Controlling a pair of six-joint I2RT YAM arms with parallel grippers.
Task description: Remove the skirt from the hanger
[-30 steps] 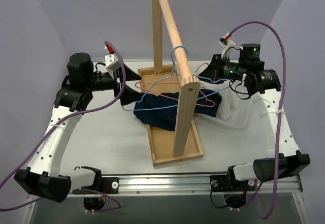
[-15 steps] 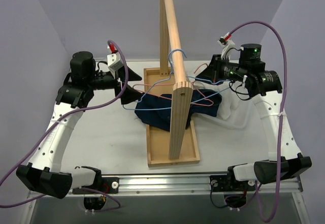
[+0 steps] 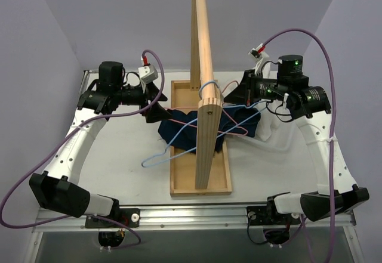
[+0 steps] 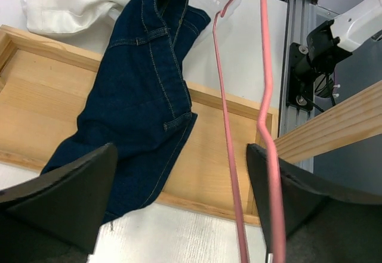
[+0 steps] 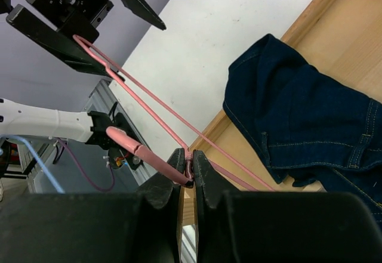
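Observation:
The dark denim skirt (image 3: 184,130) lies crumpled in the wooden rack base tray (image 3: 179,182); it also shows in the left wrist view (image 4: 140,96) and the right wrist view (image 5: 298,120). A bare pink wire hanger (image 3: 230,130) spans above it. My right gripper (image 3: 237,95) is shut on the pink hanger's neck (image 5: 190,166). My left gripper (image 3: 156,107) is open at the hanger's far end. In the left wrist view the pink hanger (image 4: 265,96) runs between the spread fingers (image 4: 65,197), close to the right one.
A wooden rack stands mid-table with a long rod (image 3: 205,48) overhead. A blue wire hanger (image 3: 173,149) hooks on the rod and slants down to the left. A white cloth (image 3: 270,129) lies right of the tray and shows in the left wrist view (image 4: 77,0).
My left gripper moved down toward the skirt and the pink hanger's end. The rack shifted and straightened. The blue hanger swung down to the left. My right gripper stayed shut on the pink hanger.

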